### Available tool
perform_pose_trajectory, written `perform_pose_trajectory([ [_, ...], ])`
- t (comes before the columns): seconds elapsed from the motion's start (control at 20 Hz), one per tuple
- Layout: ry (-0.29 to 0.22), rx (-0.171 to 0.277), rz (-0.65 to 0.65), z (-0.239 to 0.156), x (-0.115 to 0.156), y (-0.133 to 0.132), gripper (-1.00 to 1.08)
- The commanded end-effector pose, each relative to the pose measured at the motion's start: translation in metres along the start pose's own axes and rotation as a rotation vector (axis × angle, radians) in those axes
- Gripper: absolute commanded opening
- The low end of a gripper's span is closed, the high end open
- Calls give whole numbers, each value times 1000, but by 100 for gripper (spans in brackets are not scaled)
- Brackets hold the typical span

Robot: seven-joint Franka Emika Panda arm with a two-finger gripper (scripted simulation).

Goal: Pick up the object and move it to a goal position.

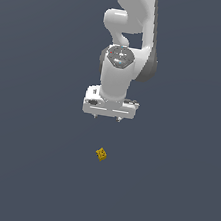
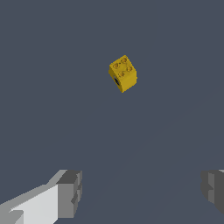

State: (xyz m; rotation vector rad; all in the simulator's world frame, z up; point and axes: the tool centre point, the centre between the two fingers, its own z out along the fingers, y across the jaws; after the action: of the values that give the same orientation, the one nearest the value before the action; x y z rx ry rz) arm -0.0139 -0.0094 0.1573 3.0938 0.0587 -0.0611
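A tiny yellow-orange block (image 1: pixel 101 154) with small dark specks lies on the dark grey floor, in front of the white arm in the exterior view. In the wrist view the block (image 2: pixel 122 73) shows studs on its upper face and sits turned at an angle. My gripper (image 1: pixel 107 117) hangs above the floor, behind the block and apart from it. It is open and empty; its two grey fingertips (image 2: pixel 70 193) stand wide apart in the wrist view, with the block well beyond the gap between them.
The dark grey floor (image 1: pixel 22 169) spreads flat on all sides. The white arm (image 1: pixel 125 44) rises behind the gripper. No goal marker shows in either view.
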Motion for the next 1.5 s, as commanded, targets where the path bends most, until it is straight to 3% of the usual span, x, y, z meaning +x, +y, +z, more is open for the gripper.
perform_pose_trajectory([
  [0.0,0,0,0,0,0,0,100],
  [0.85,4,16,-29,-7,4,-13,100],
  [1.45,14,14,-184,14,36,-8,100],
])
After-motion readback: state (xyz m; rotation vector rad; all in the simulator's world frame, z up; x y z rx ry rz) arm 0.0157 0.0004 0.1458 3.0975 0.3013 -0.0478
